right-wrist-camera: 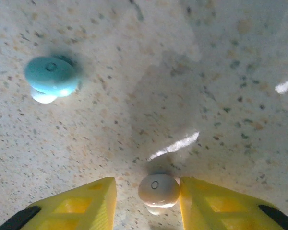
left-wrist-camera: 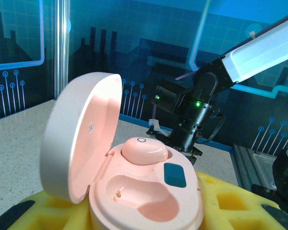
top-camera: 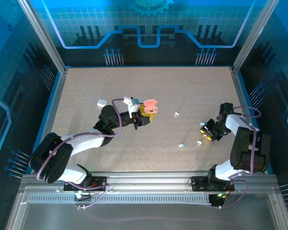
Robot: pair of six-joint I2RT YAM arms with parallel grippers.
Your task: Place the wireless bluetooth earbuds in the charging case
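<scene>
Earbud (right-wrist-camera: 158, 190), pale pink, lies on the table (right-wrist-camera: 134, 96) between the parted jaws of the right gripper (right-wrist-camera: 146, 196), touching one finger, ungripped; left gripper (top-camera: 145, 114) clamps the open charging case (left-wrist-camera: 149, 191), well to the left.

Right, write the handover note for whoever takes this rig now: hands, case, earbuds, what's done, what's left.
Left hand: shut on the open pink case.
Right hand: open, low over the table, straddling a pale earbud that is not yet gripped.
Done: one pink earbud sits in the case; the slot beside it is empty.
Left: close on the pale earbud and seat it, probably in that empty slot.
A blue earbud lies loose on the table nearby.
</scene>
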